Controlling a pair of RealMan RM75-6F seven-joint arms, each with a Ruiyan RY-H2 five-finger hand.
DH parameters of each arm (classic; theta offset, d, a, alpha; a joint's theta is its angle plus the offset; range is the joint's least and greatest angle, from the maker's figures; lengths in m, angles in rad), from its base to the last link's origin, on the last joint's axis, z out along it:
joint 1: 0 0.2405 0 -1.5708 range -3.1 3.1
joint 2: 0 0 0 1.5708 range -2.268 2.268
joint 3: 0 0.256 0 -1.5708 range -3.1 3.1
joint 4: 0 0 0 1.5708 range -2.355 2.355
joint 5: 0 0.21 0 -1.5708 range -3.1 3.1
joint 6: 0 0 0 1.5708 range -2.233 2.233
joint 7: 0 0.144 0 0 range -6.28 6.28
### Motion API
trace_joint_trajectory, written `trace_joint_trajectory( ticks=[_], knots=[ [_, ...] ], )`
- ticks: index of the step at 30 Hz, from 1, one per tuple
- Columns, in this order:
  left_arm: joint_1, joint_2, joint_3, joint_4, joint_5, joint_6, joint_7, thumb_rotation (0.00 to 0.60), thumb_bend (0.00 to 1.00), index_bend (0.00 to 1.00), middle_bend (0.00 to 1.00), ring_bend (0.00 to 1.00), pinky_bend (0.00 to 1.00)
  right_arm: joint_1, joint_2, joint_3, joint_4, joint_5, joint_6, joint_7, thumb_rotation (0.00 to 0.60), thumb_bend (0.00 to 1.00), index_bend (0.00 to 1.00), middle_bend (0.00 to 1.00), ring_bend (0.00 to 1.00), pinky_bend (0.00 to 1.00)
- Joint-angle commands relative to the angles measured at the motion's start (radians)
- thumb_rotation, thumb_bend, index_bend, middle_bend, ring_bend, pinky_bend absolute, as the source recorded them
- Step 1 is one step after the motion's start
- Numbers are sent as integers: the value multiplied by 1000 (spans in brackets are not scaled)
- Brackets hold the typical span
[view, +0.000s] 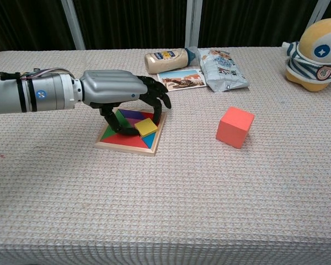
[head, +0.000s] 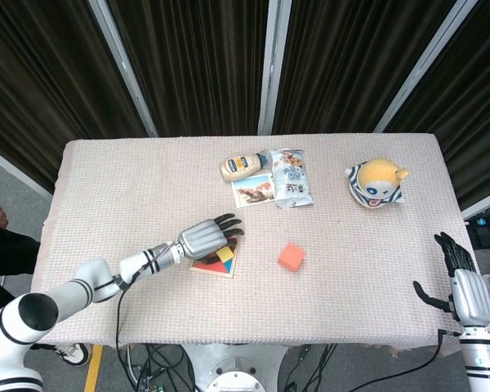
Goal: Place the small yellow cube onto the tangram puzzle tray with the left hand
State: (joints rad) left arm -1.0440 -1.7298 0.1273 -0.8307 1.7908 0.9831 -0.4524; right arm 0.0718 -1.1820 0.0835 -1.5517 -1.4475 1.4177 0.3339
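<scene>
Small yellow cube (view: 146, 127) sits on the tangram puzzle tray (view: 117, 142), toward its right side; left hand (view: 121, 95) arches over it, fingers curled down around the cube, contact unclear; placement looks made; next, spread fingers and lift straight off.

Showing no legible wording anywhere: blurring on the blue label of the cream squeeze bottle (view: 166, 58) and on the printing across the white snack packet (view: 221, 69), too small for reading.
</scene>
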Motion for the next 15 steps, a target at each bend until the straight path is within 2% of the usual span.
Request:
trace_joint_trajectory(
  ticks=[1, 15],
  knots=[
    [-2, -2, 0, 6, -1, 3, -2, 600, 335, 433, 155, 0, 39, 0, 0, 0, 2, -1, 0, 3, 600, 195, 0, 0, 0, 0],
    [-3, -9, 10, 32, -1, 21, -12, 600, 335, 429, 155, 0, 39, -2, 4, -2, -1, -2, 3, 4, 600, 196, 0, 0, 0, 0]
  ],
)
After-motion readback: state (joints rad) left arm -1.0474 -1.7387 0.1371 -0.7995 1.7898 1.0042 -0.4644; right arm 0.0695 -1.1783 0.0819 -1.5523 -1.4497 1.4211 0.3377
